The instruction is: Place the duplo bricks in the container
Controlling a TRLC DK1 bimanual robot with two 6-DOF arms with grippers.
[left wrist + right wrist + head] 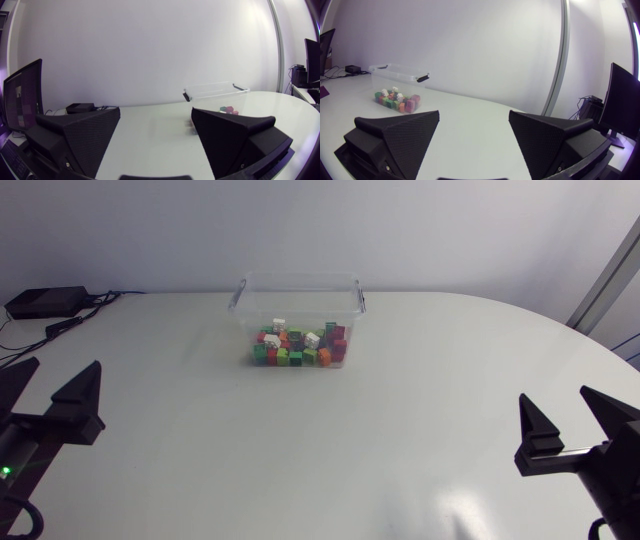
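My left hand [66, 364] is raised above the near left of the surface [180, 440], fingers spread wide with nothing between them. My right hand [553, 394] mirrors it at the near right, also spread and holding nothing. Neither hand touches anything.

The clear container [300, 278] stands well apart from both hands, toward the far side of the surface and a little left of the middle. It is upright, with no lid on it and a dark handle clip at each end. The bricks [298, 345] lie inside it as a loose heap covering the bottom: red, green, orange, white and purple ones mixed together. I see no bricks out on the surface around it.

From the left wrist the container lies ahead and off to the right of the hand; from the right wrist it lies ahead and off to the left.

A small black box [45, 301] with cables sits at the far left corner.
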